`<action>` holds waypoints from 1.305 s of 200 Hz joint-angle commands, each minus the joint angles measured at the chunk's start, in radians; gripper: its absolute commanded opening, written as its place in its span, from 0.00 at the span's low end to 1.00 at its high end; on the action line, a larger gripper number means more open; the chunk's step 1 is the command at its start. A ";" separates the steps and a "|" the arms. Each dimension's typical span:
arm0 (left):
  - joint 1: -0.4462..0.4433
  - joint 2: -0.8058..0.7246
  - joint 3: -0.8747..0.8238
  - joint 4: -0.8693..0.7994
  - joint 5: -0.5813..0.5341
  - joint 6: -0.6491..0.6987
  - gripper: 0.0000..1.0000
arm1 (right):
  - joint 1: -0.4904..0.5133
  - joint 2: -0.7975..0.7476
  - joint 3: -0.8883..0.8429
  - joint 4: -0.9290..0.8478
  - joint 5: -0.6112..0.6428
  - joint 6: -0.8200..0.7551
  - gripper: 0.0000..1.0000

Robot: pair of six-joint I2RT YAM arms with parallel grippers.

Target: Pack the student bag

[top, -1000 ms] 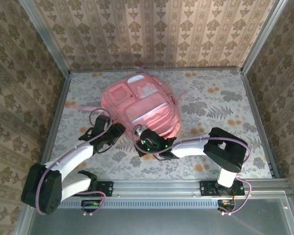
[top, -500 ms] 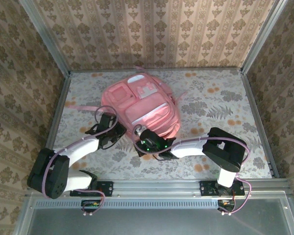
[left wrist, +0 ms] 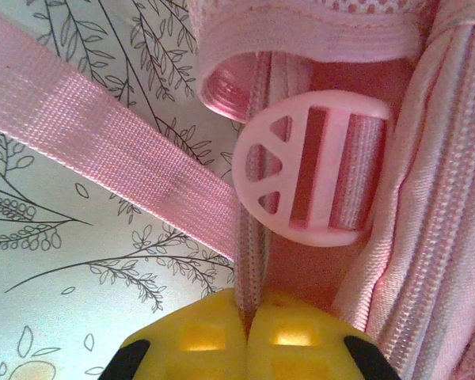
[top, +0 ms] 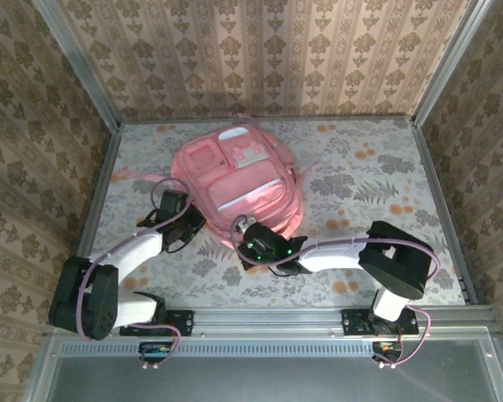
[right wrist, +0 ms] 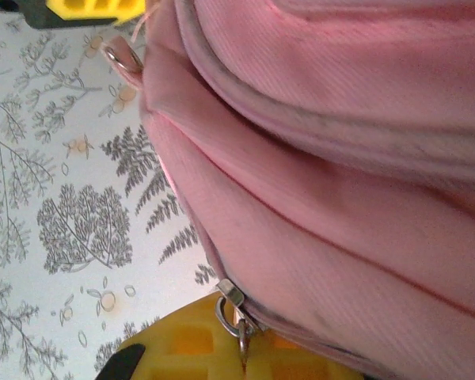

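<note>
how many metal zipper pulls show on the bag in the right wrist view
2. One zipper pull sits at the upper left edge of the student bag; the other is at the bottom, in the right hand. More may be hidden.

One large pink fabric backpack on one floral-print tabletop. Two yellow-padded hands: the left hand and the right hand. Two pink woven straps: one broad strap, one narrow strap. One pink plastic buckle. Two metal zipper pulls: an upper pull, a lower pull.
</note>
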 commanded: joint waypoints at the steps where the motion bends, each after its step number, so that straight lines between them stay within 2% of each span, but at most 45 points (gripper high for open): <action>1: 0.039 -0.032 0.020 -0.055 -0.090 0.035 0.00 | -0.021 -0.083 -0.046 -0.136 0.052 -0.020 0.00; 58: 0.054 -0.045 0.033 -0.083 -0.095 0.051 0.00 | -0.120 -0.204 -0.105 -0.233 0.037 -0.056 0.00; 103: 0.056 -0.046 0.046 -0.108 -0.105 0.062 0.00 | -0.228 -0.256 -0.186 -0.207 0.085 -0.020 0.00; 115: 0.055 -0.040 0.056 -0.108 -0.098 0.064 0.00 | -0.230 -0.257 -0.194 -0.188 0.059 -0.028 0.00; 137: 0.054 0.009 0.134 -0.143 -0.071 0.092 0.00 | -0.208 -0.228 -0.195 -0.122 -0.064 -0.053 0.00; 146: 0.051 0.042 0.197 -0.177 -0.066 0.120 0.11 | -0.179 -0.213 -0.189 -0.093 -0.091 -0.061 0.00; 159: 0.045 0.087 0.301 -0.254 -0.083 0.164 0.34 | -0.131 -0.170 -0.158 -0.057 -0.112 -0.062 0.00; 169: 0.044 0.108 0.368 -0.322 -0.099 0.176 0.47 | -0.102 -0.123 -0.112 -0.041 -0.124 -0.047 0.00; 189: 0.045 0.094 0.435 -0.419 -0.103 0.176 0.63 | -0.074 -0.028 -0.008 -0.011 -0.168 0.006 0.00; 210: 0.049 0.022 0.425 -0.498 -0.083 0.148 0.69 | -0.046 0.057 0.114 0.003 -0.153 0.046 0.00; 251: 0.061 -0.207 0.293 -0.602 -0.046 0.033 0.70 | -0.006 0.182 0.288 0.031 -0.140 0.071 0.00; 261: 0.061 -0.270 0.256 -0.621 -0.047 0.007 0.67 | 0.000 0.203 0.312 0.026 -0.135 0.074 0.00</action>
